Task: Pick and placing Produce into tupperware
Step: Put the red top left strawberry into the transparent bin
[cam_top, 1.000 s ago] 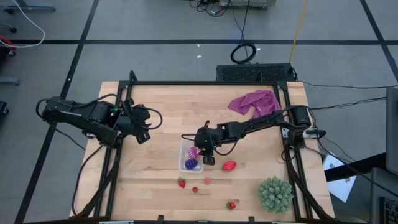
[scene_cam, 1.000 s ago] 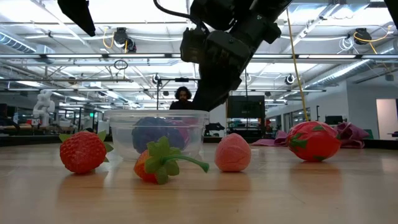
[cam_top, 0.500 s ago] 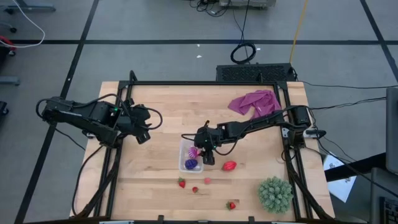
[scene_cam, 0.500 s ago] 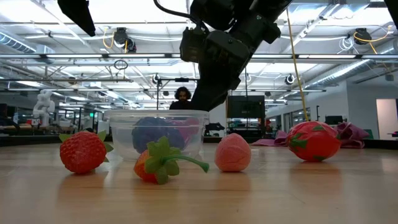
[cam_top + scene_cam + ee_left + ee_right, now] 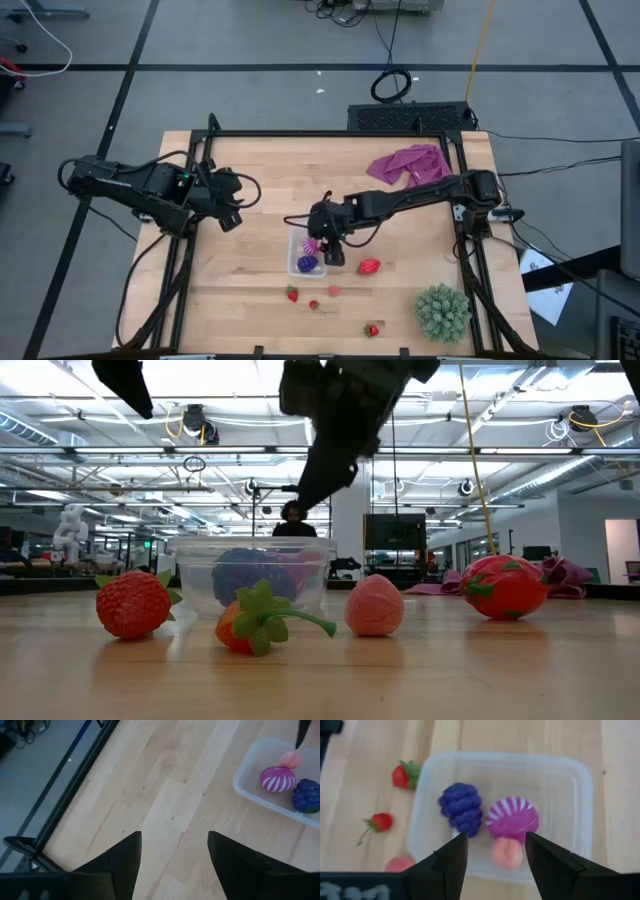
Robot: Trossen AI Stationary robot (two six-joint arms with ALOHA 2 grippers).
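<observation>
The clear tupperware (image 5: 297, 238) stands mid-table and holds a purple grape bunch (image 5: 461, 807), a purple-pink striped round piece (image 5: 512, 817) and a small pink piece (image 5: 507, 852), all resting on its floor. My right gripper (image 5: 496, 855) hovers open above the tupperware's (image 5: 580, 770) far-right part, with nothing between its fingers. A larger red piece (image 5: 369, 267), strawberries (image 5: 292, 294) (image 5: 313, 304) (image 5: 372, 329) and a pink piece (image 5: 333, 291) lie on the table nearer the front edge. My left gripper (image 5: 174, 855) waits open above bare wood at the table's left.
A spiky green ball plant (image 5: 442, 312) sits at the near right corner. A purple-pink cloth (image 5: 410, 165) lies at the far right. The black frame rails (image 5: 180, 270) run along the table's left and right sides. A person (image 5: 292, 518) stands in the room beyond the table.
My right gripper has risen straight up from just over the tupperware's rim and now hangs clear above it. The produce inside and on the table has stayed where it was.
</observation>
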